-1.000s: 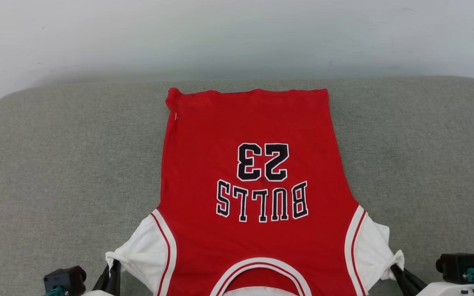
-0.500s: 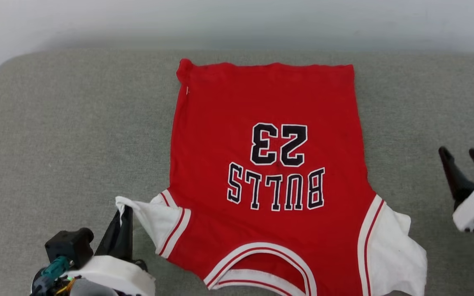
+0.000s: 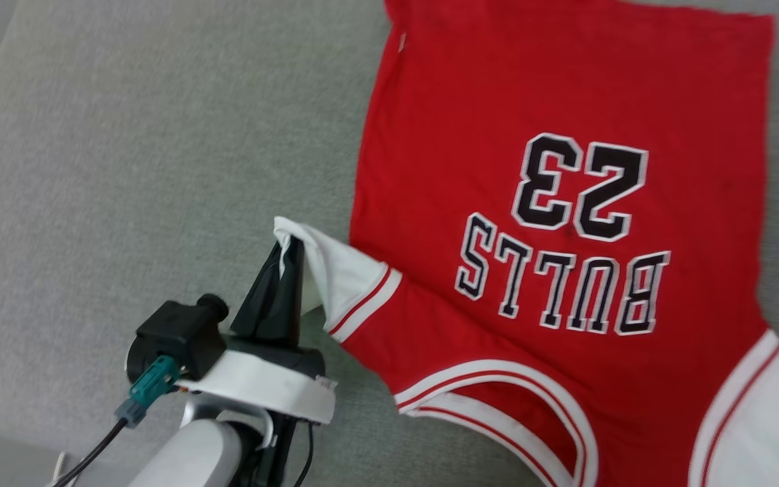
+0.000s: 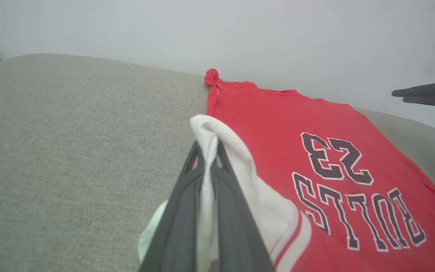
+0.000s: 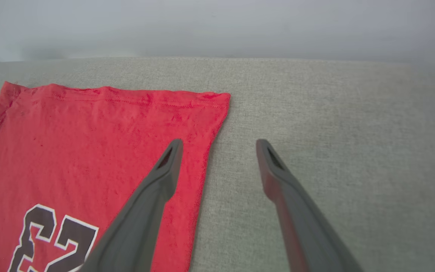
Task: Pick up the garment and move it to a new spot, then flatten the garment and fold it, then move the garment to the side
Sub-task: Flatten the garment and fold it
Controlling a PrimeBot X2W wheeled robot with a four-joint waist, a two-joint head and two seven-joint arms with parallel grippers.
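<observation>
Head view, garment: the garment (image 3: 470,101) lies spread flat on a grey cushion (image 3: 126,135), printed face up. The "BULLS 23" lettering (image 3: 565,230) reads upside down from the robot's side. The collar (image 3: 498,370) is nearest the robot and the hem (image 5: 127,93) farthest.
Head view, sleeve: the white sleeve (image 3: 342,270) on the robot's left is drawn up off the cushion into a peak.
Left gripper: the left gripper (image 3: 288,260) is pressed together on that sleeve's tip, pinching the white cloth between its two dark fingers.
Left wrist view adds: the cloth runs as a thin white line between the fingers and bulges over their tips. One hem corner is bunched into a small knob. The other arm's fingers show at the right edge.
Right gripper: the right gripper (image 5: 219,145) is spread wide and holds nothing. It is over the garment's right edge near the hem, one finger above red cloth, the other above bare cushion. I cannot tell whether either finger touches.
Right wrist view adds: the hem's stitching, wrinkles, and the top of the "23".
Surroundings: a pale wall (image 4: 240,34) stands behind the cushion. A teal plug (image 3: 149,385) sits at the left wrist.
</observation>
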